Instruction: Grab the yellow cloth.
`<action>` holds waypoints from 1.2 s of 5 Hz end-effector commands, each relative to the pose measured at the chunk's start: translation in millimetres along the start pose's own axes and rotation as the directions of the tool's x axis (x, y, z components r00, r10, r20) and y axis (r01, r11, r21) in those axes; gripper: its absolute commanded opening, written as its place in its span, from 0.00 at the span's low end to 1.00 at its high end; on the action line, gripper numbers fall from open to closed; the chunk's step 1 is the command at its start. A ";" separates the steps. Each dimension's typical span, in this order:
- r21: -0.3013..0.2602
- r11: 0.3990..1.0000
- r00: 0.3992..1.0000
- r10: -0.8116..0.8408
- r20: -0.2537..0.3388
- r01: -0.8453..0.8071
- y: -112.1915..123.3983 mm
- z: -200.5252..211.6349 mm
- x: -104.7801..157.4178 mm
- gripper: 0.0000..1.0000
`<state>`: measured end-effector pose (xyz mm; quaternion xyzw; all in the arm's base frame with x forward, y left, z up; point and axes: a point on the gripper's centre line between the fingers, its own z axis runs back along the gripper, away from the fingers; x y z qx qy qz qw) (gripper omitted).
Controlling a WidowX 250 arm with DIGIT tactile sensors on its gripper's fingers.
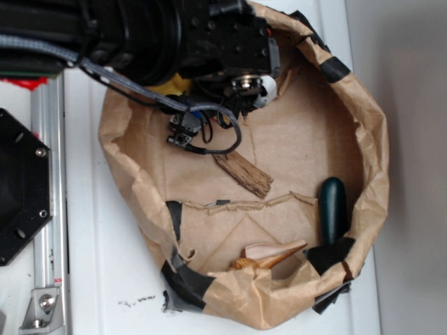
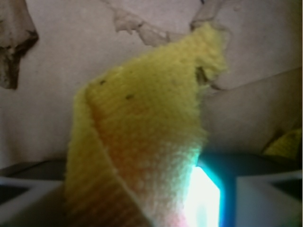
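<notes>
**A:** Where is the yellow cloth [image 2: 142, 142]?

**B:** In the wrist view it fills the middle, a folded peak rising from between the grey fingers [image 2: 265, 198] at the bottom edge. From the exterior camera only a small yellow patch shows at the upper left of the paper basin [image 1: 370, 174], under the arm [image 1: 140, 35].

**A:** And the gripper [image 2: 142, 208]?

**B:** It looks closed on the cloth; the fabric runs straight down into it and stands up off the paper floor.

**A:** How would it handle?

**B:** Judging by the nubby weave and the fold, it is light, soft and limp. It should drape, not hold a shape, and the fuzzy surface ought to give decent friction. A bunched fold like this one seems the best place to hold; a thin single edge might slip out.

**A:** What else sits in the basin?

**B:** A brown wood piece [image 1: 242, 173] near the middle, a dark green oblong object [image 1: 334, 208] at the right wall, and a seashell at the near side. All lie well apart from the cloth.
</notes>
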<state>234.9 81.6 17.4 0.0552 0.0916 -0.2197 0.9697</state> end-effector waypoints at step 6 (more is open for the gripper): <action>-0.198 0.900 0.846 0.433 0.311 -0.388 -35.8 162.9 28.4 0.00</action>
